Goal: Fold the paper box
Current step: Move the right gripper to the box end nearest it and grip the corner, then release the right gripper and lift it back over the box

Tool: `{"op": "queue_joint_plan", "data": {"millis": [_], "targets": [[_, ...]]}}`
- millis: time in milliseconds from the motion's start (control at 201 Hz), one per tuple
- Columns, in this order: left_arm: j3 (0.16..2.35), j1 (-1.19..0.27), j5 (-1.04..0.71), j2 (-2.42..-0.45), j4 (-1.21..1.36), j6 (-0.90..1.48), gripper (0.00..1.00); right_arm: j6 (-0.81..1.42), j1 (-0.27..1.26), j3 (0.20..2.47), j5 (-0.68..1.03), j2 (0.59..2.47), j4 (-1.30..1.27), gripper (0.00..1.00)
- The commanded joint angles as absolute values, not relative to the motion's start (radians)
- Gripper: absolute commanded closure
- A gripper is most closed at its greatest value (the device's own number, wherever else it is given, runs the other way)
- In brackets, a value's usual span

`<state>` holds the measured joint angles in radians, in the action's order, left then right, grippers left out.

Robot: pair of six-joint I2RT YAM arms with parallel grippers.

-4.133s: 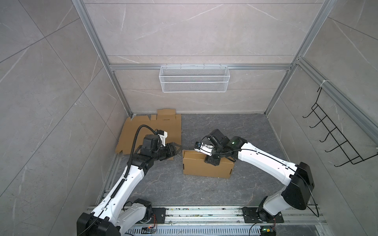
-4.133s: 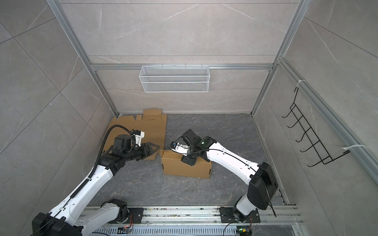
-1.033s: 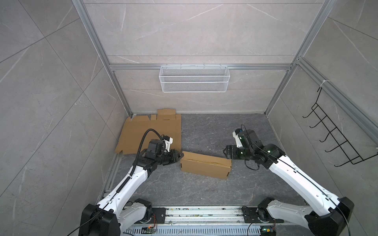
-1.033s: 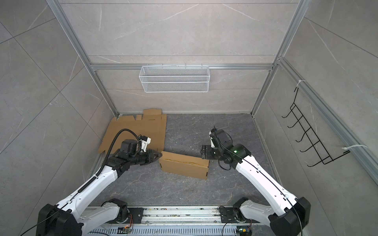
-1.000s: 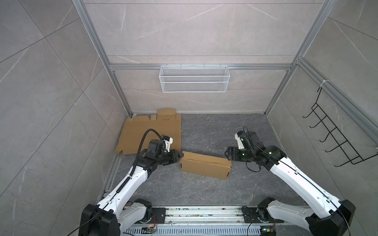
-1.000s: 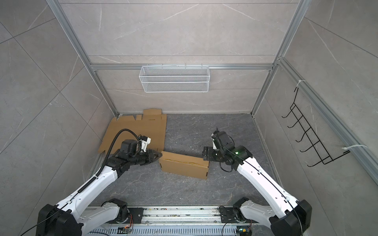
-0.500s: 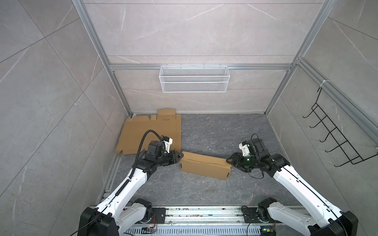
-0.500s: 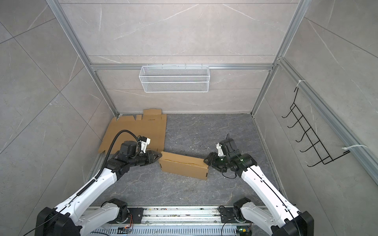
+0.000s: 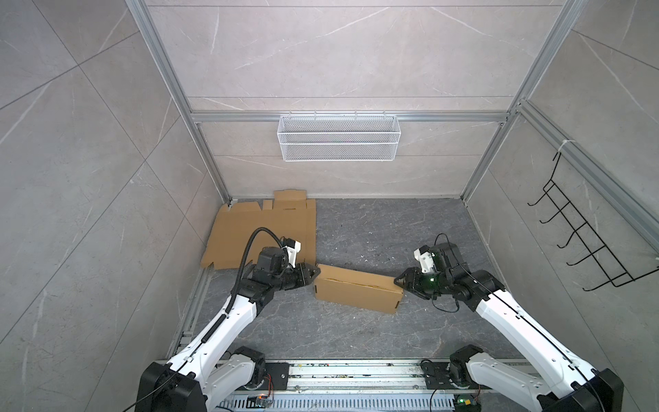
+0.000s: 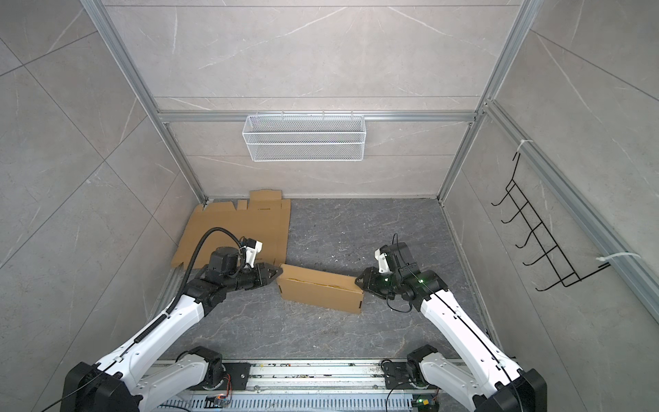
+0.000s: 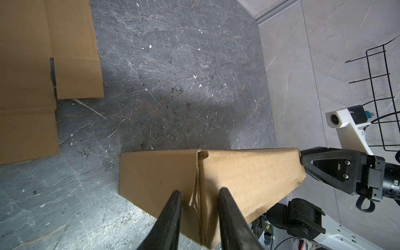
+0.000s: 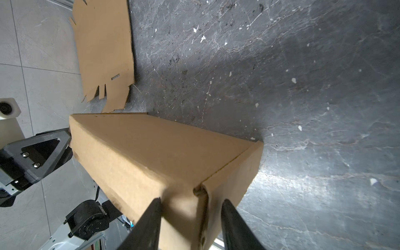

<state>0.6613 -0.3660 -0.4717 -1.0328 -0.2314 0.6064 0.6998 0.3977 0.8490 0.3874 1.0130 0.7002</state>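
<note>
1. A long brown cardboard box (image 9: 358, 290) lies on the dark stone tabletop (image 9: 356, 232), between my arms.
2. My left fingers (image 11: 172, 216) pinch one end's seam.
3. My right fingers (image 12: 151, 225) straddle the other end; I cannot tell whether they grip.
4. I should press both ends evenly.

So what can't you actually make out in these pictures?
Inside the paper box: closed walls hide it in every view.
Whether the left gripper pinches the box or only straddles its end: left wrist view, its fingers cover the contact.
Same for the right gripper, right wrist view.
Flat cardboard sheet: near edge behind the left arm in both top views.
</note>
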Motion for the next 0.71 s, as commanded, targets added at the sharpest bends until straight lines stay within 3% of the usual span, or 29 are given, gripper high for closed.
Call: {"op": "queue_joint_plan", "data": {"millis": [0,129,259,319,448,612,702], "targets": [[0.608,-0.370,-0.378,-1.064,-0.411,0.600,0.68,0.675,0.398,0.852,0.425,1.006,0.743,0.56],[0.598,-0.369,-0.375,-1.068,-0.405,0.600,0.68,0.665,0.397,0.806,0.376,1.001,0.748,0.67],[0.591,-0.369,-0.377,-1.079,-0.397,0.596,0.68,0.648,0.398,0.783,0.361,1.024,0.725,0.68],[0.597,-0.370,-0.381,-1.082,-0.399,0.594,0.68,0.626,0.397,0.806,0.357,1.032,0.733,0.63],[0.617,-0.370,-0.384,-1.083,-0.412,0.583,0.68,0.488,0.397,0.948,0.297,1.042,0.843,0.42],[0.630,-0.369,-0.386,-1.077,-0.420,0.580,0.68,0.250,0.416,1.126,0.288,1.106,0.939,0.31],[0.636,-0.370,-0.382,-1.079,-0.421,0.576,0.68,0.130,0.550,1.182,0.205,1.166,0.935,0.26]]}}
